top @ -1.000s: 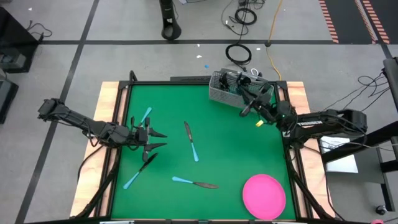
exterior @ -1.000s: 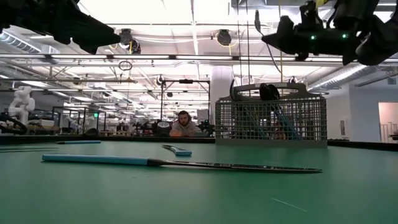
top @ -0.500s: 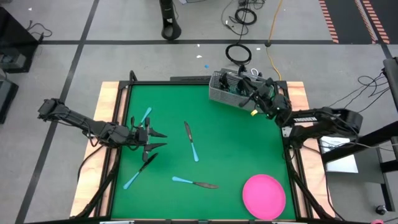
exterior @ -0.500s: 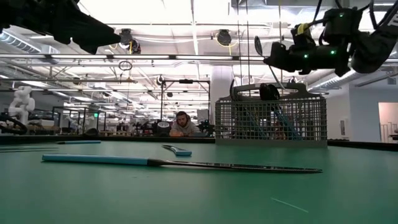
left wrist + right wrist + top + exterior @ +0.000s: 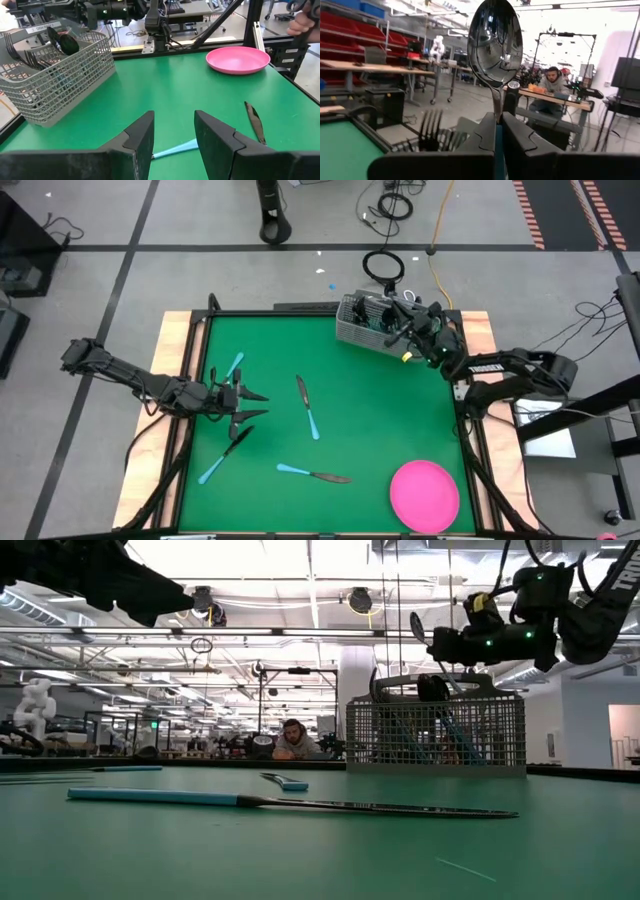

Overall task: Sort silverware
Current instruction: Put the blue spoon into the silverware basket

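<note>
My right gripper hovers over the near side of the grey wire-mesh caddy at the table's far edge, shut on a spoon whose dark bowl fills the right wrist view. The caddy holds forks and other pieces upright. My left gripper is open above the table's left part, over a light blue handle. Flat on the green mat lie a knife, a second piece and two more. My right gripper pinches the spoon between its two fingers at the top of the light blue handle, just below the dark neck. The spoon sticks out ahead of the fingertips, bowl foremost. It is lifted clear, above the caddy's rim.
A pink round plate sits at the table's near right corner. Wooden rails and a black frame border the green mat. A person sits at a desk beyond the far edge. A hand shows past the table in the left wrist view.
My right gripper has carried the spoon toward the table's far edge, from the air beside the caddy to over the caddy. It has stayed shut on the spoon.
</note>
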